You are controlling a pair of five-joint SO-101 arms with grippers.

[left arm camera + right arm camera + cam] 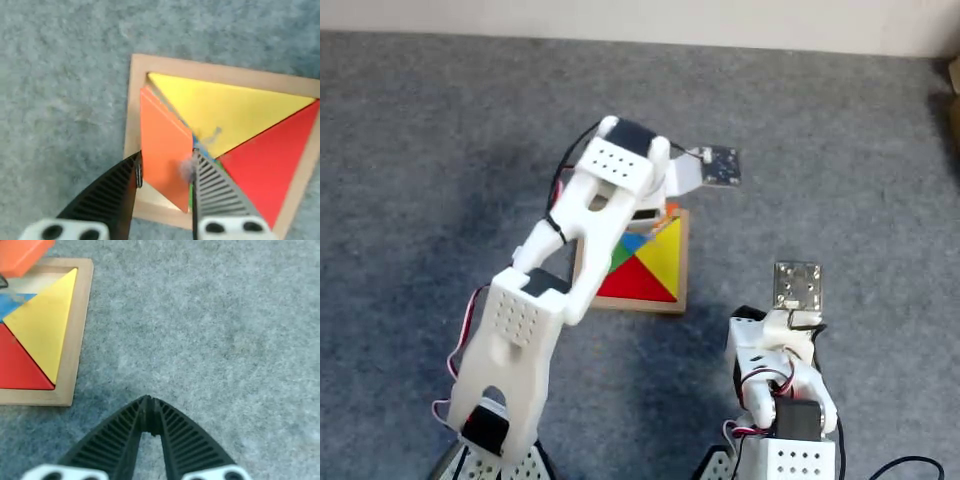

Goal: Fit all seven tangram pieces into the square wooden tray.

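From above, the tray (640, 304) sits mid-carpet (420, 150), with grey floor open on every side and a pale wall (720, 20) along the far edge. The left arm (590, 230) reaches across the tray and covers its near-left part. Beside the arm show the yellow triangle (665, 258), red triangle (638, 282), blue piece (634, 242) and green piece (619, 259). The right arm (780, 370) is folded back, well apart from the tray. From the left wrist, the left gripper (166, 167) is clamped on the orange piece (162, 145), one finger on each long edge. The piece is tilted over the slot between the rim and the yellow triangle, and bare wood shows under its lower end. Whether it touches the tray floor I cannot tell. From the right wrist, the right gripper (150, 412) is closed on nothing over bare carpet, beside the tray's corner. The orange piece overlaps the far rim there.
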